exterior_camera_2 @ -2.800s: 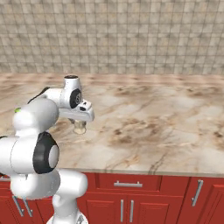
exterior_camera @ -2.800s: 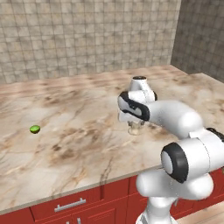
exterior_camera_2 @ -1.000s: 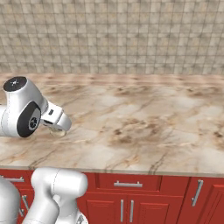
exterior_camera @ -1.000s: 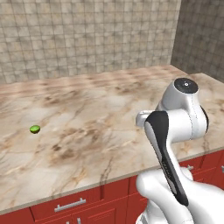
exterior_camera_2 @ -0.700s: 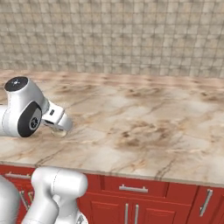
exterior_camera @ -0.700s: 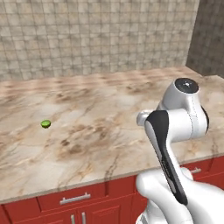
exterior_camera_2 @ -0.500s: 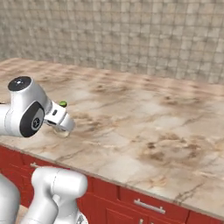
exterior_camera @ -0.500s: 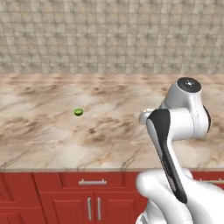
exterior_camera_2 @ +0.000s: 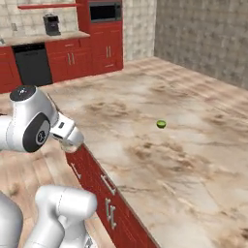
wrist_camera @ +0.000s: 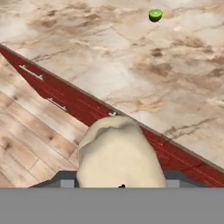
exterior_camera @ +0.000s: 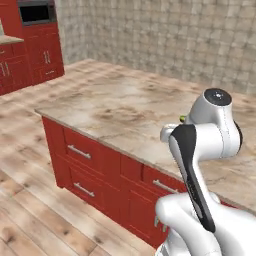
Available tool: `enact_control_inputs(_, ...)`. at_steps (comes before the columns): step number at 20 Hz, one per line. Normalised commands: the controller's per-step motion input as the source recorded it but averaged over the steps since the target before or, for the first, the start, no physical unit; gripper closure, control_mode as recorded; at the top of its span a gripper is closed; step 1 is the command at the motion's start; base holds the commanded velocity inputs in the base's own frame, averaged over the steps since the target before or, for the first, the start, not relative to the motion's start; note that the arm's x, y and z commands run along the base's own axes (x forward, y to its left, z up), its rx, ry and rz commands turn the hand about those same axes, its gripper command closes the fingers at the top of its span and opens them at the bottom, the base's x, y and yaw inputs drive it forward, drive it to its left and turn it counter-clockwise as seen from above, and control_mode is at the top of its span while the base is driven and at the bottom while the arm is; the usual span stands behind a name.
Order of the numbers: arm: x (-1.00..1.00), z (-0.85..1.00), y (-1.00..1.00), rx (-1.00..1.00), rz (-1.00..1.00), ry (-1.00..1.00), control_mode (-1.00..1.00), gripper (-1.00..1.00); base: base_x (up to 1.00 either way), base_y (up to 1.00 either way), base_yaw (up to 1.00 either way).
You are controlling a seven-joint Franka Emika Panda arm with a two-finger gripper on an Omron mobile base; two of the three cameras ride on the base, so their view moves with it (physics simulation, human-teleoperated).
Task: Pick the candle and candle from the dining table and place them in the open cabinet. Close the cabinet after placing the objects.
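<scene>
Gripper clenched on pale cream candle, held off the near edge of tabletop, above wood floor. Green round thing farther in on tabletop.

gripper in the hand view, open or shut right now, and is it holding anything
Gripper: shut on the pale cream candle, held out past the edge of the dining table.

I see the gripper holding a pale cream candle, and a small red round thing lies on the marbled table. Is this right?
The colour is wrong: the small round thing is green, as the hand view shows. The gripper does hold the pale cream candle, and the thing lies on the marbled table.
</scene>
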Motion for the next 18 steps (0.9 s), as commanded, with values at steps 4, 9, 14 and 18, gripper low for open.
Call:
enact_control_inputs(4,0.0,0.0,0.0,0.0,0.0,0.0,1.0,1.0,0.0,0.66,0.87)
enact_control_inputs(9,0.0,0.0,0.0,0.0,0.0,0.0,1.0,1.0,0.0,0.59,0.91)
enact_control_inputs(14,0.0,0.0,0.0,0.0,0.0,0.0,1.0,1.0,0.0,0.53,0.95)
enact_control_inputs(18,0.0,0.0,0.0,0.0,0.0,0.0,1.0,1.0,0.0,0.5,0.97)
